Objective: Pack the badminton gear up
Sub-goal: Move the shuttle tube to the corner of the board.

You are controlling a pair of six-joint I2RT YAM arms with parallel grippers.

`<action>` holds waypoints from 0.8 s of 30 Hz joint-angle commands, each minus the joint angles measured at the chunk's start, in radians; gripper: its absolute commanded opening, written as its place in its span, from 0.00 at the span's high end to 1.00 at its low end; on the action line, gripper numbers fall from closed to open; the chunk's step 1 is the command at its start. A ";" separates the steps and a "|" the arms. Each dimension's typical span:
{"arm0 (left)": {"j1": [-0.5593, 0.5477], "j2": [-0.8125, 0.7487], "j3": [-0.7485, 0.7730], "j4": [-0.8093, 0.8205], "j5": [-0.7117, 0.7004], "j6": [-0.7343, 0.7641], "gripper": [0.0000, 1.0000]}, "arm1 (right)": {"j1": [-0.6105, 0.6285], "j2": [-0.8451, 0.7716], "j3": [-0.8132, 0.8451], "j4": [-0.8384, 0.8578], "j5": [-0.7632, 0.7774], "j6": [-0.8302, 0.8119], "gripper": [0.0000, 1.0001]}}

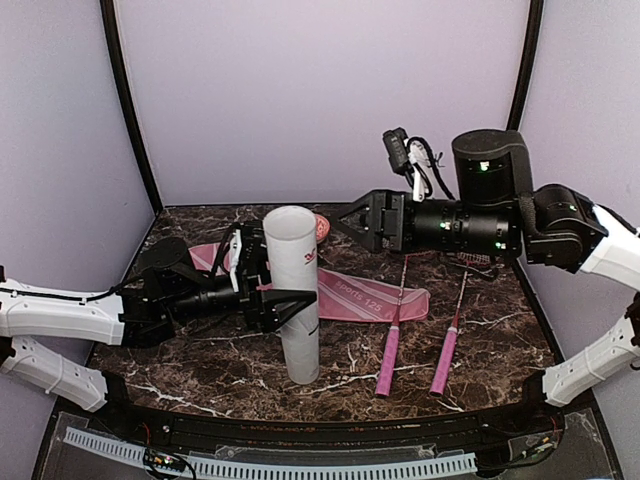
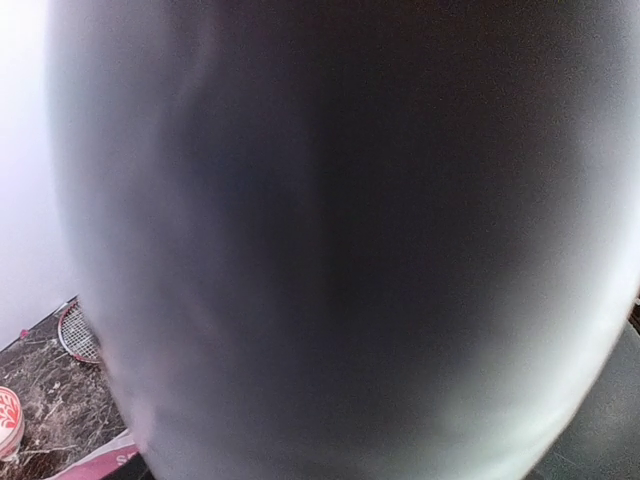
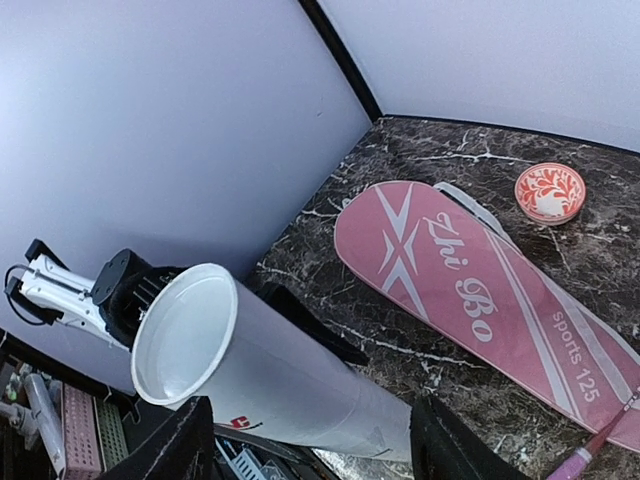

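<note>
A long white tube [image 1: 297,300] stands upright on the table, open mouth up. My left gripper [image 1: 288,280] is shut on its middle; the tube's wall [image 2: 330,240] fills the left wrist view and hides the fingers. My right gripper [image 1: 346,222] is open and empty, in the air behind and right of the tube's top; in its wrist view [image 3: 315,450] the tube [image 3: 270,370] lies between its fingertips [image 3: 180,445]. The pink "Zhi Bo" cover [image 1: 360,298] lies flat behind the tube. Two rackets with pink handles [image 1: 388,355] [image 1: 445,355] lie to the right. No shuttlecocks show.
A small red-and-white bowl [image 3: 550,192] sits at the back by the cover's head, partly hidden behind the tube in the top view [image 1: 323,228]. Walls close in the table at the back and both sides. A racket head [image 2: 75,335] shows beside the tube.
</note>
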State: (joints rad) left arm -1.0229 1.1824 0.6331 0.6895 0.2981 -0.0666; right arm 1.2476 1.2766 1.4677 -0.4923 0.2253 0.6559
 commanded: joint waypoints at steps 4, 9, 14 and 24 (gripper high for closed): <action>0.000 -0.001 0.009 0.019 -0.026 -0.012 0.24 | -0.109 -0.119 -0.163 -0.002 0.166 0.118 0.32; 0.000 -0.032 -0.005 -0.010 -0.068 -0.006 0.27 | -0.212 -0.151 -0.302 -0.061 0.193 0.211 0.32; 0.001 -0.079 0.000 -0.080 -0.160 0.037 0.28 | -0.221 -0.168 -0.420 0.011 0.171 0.237 0.33; 0.145 -0.228 -0.038 -0.210 -0.297 0.119 0.30 | -0.221 -0.127 -0.469 0.070 0.170 0.248 0.35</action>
State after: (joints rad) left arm -0.9569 1.0500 0.6296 0.5018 0.0624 0.0086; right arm 1.0309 1.1362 1.0199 -0.4931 0.3866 0.8890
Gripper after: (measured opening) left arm 0.703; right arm 0.653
